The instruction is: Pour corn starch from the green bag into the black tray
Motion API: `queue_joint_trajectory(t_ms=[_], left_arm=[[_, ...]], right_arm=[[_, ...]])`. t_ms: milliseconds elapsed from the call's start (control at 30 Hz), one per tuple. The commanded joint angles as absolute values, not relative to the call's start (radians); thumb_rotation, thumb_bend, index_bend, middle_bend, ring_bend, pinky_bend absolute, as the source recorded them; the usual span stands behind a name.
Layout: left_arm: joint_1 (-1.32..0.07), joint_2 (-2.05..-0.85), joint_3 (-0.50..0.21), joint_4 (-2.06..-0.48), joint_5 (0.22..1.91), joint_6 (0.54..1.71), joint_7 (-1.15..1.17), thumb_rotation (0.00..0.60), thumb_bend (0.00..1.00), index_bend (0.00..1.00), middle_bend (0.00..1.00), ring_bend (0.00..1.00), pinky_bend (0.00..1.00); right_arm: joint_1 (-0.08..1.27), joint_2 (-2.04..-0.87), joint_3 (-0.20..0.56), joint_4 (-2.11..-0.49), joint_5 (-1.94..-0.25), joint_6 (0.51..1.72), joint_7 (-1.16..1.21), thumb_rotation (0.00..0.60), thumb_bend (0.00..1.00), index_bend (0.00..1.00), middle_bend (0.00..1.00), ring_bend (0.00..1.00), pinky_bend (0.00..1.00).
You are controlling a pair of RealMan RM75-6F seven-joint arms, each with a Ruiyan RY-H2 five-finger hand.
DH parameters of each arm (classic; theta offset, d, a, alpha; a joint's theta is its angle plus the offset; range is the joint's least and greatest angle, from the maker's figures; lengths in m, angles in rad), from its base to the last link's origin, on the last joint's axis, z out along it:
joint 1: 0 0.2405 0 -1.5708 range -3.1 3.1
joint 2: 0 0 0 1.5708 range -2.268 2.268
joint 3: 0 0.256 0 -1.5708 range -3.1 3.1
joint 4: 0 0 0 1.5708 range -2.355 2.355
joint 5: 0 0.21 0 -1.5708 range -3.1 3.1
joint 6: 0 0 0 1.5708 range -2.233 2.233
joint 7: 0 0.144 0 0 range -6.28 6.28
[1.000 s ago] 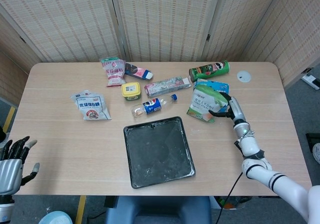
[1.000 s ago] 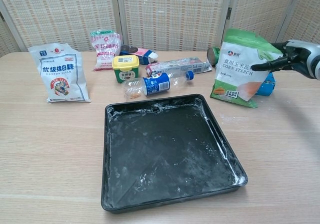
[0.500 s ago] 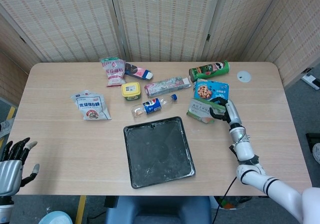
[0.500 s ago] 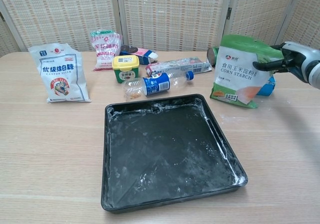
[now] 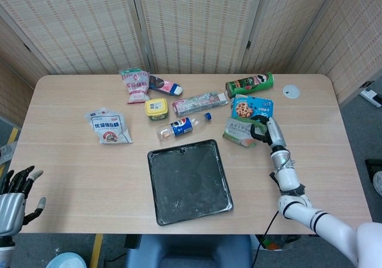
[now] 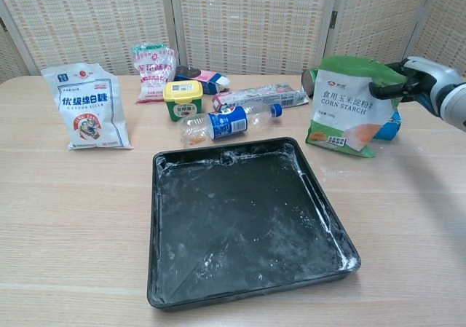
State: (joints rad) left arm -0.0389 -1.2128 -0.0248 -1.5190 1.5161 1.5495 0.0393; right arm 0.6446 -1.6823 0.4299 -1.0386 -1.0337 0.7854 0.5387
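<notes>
The green bag (image 6: 348,107) of corn starch stands upright on the table (image 5: 71,172), just beyond the right rear corner of the black tray (image 6: 240,221), with its printed face toward the chest camera. The right hand (image 6: 409,81) holds its upper right edge, thumb (image 6: 384,89) pressed on the front; the fingers seem to be behind the bag, though that is hidden. The tray lies flat, dusted with white powder. The left hand (image 5: 13,195) hangs off the table's near left corner, fingers spread, holding nothing. A blue cookie box (image 5: 253,107) lies just behind the bag.
</notes>
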Motion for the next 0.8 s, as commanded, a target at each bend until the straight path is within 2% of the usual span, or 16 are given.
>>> queue_joint_trajectory(t_ms=[33,300,500,567,667,800], left_arm=[[-0.038,-1.213,-0.024,-1.517,1.515,1.549,0.038,0.600,0.46,0.21,0.14,0.14,0.00],[-0.038,-1.216,-0.023,-1.511,1.516,1.545,0.032,0.600,0.46,0.21,0.14,0.15,0.00],[-0.037,-1.218,-0.023,-1.505,1.517,1.544,0.025,0.600,0.46,0.21,0.14,0.15,0.00],[-0.036,-1.219,-0.022,-1.502,1.518,1.544,0.022,0.600,0.46,0.21,0.14,0.15,0.00],[-0.034,-1.219,-0.020,-1.497,1.517,1.543,0.017,0.600,0.46,0.21,0.14,0.15,0.00],[-0.030,-1.217,-0.020,-1.494,1.514,1.545,0.011,0.600,0.46,0.21,0.14,0.15,0.00]], right_arm=[[0.642,-1.690,0.428,-1.044,-1.019,0.798,0.514,0.600,0.74,0.59,0.46,0.52,0.52],[0.606,-1.670,0.428,-1.139,-0.990,0.827,0.496,0.600,0.78,0.61,0.47,0.54,0.55],[0.552,-1.635,0.419,-1.301,-0.946,0.859,0.479,0.600,0.78,0.61,0.46,0.53,0.55],[0.534,-1.617,0.411,-1.361,-0.932,0.855,0.476,0.600,0.78,0.60,0.45,0.51,0.52],[0.506,-1.593,0.396,-1.439,-0.937,0.853,0.495,0.600,0.78,0.55,0.40,0.46,0.46],[0.467,-1.559,0.382,-1.525,-0.974,0.853,0.546,0.600,0.78,0.39,0.29,0.38,0.38]])
